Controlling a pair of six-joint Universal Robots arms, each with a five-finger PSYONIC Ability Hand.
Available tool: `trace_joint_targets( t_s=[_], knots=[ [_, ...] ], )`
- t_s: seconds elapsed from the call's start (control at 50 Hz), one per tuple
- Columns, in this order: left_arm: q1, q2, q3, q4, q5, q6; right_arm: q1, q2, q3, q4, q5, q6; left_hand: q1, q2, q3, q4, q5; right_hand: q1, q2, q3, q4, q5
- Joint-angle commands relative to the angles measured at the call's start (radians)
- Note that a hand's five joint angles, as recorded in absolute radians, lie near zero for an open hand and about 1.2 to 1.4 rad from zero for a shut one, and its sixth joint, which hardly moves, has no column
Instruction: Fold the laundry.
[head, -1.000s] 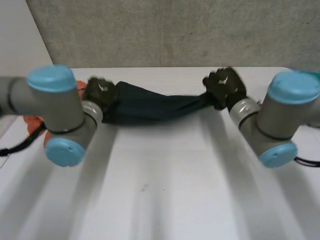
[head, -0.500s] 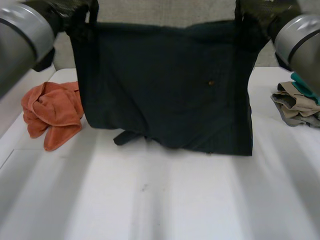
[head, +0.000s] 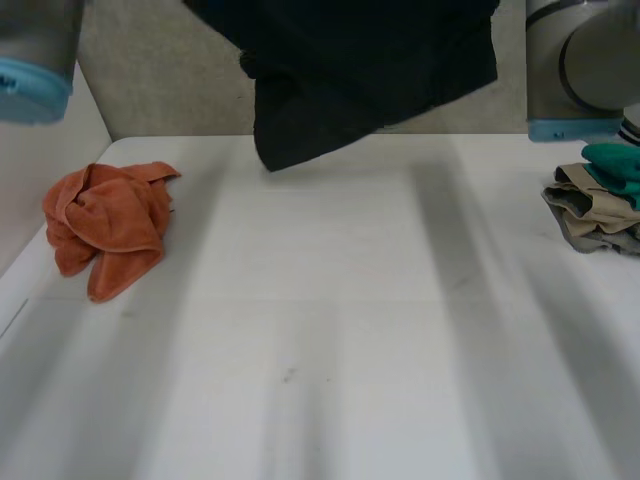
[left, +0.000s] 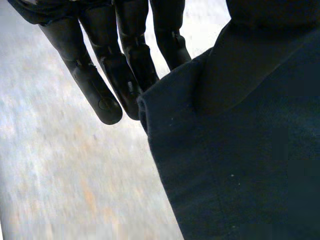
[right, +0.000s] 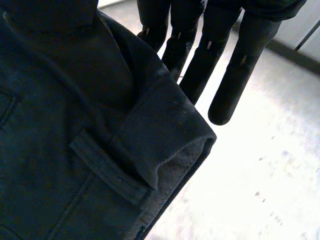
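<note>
A dark navy garment (head: 360, 70) hangs in the air above the far side of the white table (head: 330, 330), its lower edge clear of the surface. In the left wrist view my left hand (left: 85, 75) has straight fingers lying along one upper edge of the garment (left: 240, 150), which is pinched against them. My right hand (right: 235, 75) grips the opposite upper edge the same way, near a belt loop and a rolled hem of the garment (right: 75, 150). Both thumbs are in view, pressing on the cloth.
A crumpled orange towel (head: 105, 225) lies at the table's left side. A pile of folded clothes (head: 598, 205), beige with teal on top, sits at the right edge. My left arm (head: 35, 50) and right arm (head: 580, 60) are raised high.
Both arms have risen steeply, lifting the garment from a bunched strip on the table, through a spread hanging sheet, to well above the surface.
</note>
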Motion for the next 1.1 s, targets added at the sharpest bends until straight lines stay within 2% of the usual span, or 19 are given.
trace_joint_targets(
  t_s=[0.02,0.08,0.16,0.32,0.44,0.54,0.6,0.7,0.8,0.84,0.88,0.98,1.02,1.1],
  knots=[
    [0.007,0.106,-0.391,0.03,0.044,0.011,-0.009,0.016,0.141,0.149,-0.006,-0.005,0.231,0.203,0.205,0.195,0.23,0.275,0.221,0.204,0.2,0.204],
    [-0.002,0.129,-0.572,0.059,0.102,0.033,-0.014,0.021,0.269,0.178,-0.009,-0.008,0.231,0.203,0.205,0.195,0.23,0.275,0.221,0.204,0.2,0.204],
    [-0.03,0.129,-0.811,0.091,0.176,0.118,-0.023,0.027,0.482,0.184,-0.014,-0.022,0.231,0.203,0.205,0.195,0.23,0.275,0.221,0.204,0.2,0.204],
    [-0.033,0.143,-1.023,0.033,0.202,0.272,-0.037,-0.005,0.724,0.227,-0.037,-0.108,0.231,0.203,0.205,0.195,0.23,0.275,0.221,0.204,0.2,0.204],
    [-0.012,0.267,-1.117,-0.16,0.202,0.384,-0.04,-0.168,0.846,0.434,-0.086,-0.253,0.231,0.203,0.205,0.195,0.23,0.275,0.221,0.204,0.2,0.204],
    [-0.008,0.417,-1.194,-0.405,0.222,0.509,-0.057,-0.303,0.908,0.656,-0.118,-0.379,0.231,0.203,0.205,0.195,0.23,0.275,0.221,0.204,0.2,0.204],
    [-0.01,0.469,-1.226,-0.508,0.236,0.569,-0.067,-0.367,0.944,0.814,-0.141,-0.459,0.231,0.203,0.205,0.195,0.23,0.275,0.221,0.204,0.2,0.204],
    [-0.008,0.54,-1.258,-0.694,0.309,0.675,-0.077,-0.435,1.033,1.093,-0.192,-0.627,0.231,0.203,0.205,0.195,0.23,0.275,0.221,0.204,0.2,0.204],
    [-0.031,0.555,-1.257,-0.797,0.355,0.718,-0.097,-0.47,1.09,1.166,-0.262,-0.779,0.231,0.203,0.205,0.195,0.23,0.275,0.221,0.204,0.2,0.204],
    [-0.033,0.554,-1.245,-0.769,0.351,0.731,-0.107,-0.47,1.087,1.149,-0.276,-0.809,0.231,0.203,0.205,0.195,0.23,0.275,0.221,0.204,0.2,0.204],
    [-0.03,0.522,-1.2,-0.676,0.328,0.734,-0.116,-0.453,1.06,1.105,-0.275,-0.786,0.231,0.203,0.205,0.195,0.23,0.275,0.221,0.204,0.2,0.204],
    [-0.041,0.379,-1.055,-0.417,0.231,0.715,-0.112,-0.364,0.94,0.965,-0.258,-0.617,0.231,0.203,0.205,0.195,0.23,0.275,0.221,0.204,0.2,0.204],
    [-0.053,0.286,-0.955,-0.293,0.185,0.698,-0.109,-0.314,0.876,0.886,-0.226,-0.535,0.231,0.203,0.205,0.195,0.23,0.275,0.221,0.204,0.2,0.204],
    [-0.087,0.125,-0.765,-0.138,0.139,0.646,-0.087,-0.234,0.782,0.743,-0.136,-0.426,0.231,0.203,0.205,0.195,0.23,0.275,0.221,0.204,0.2,0.204]
  ],
)
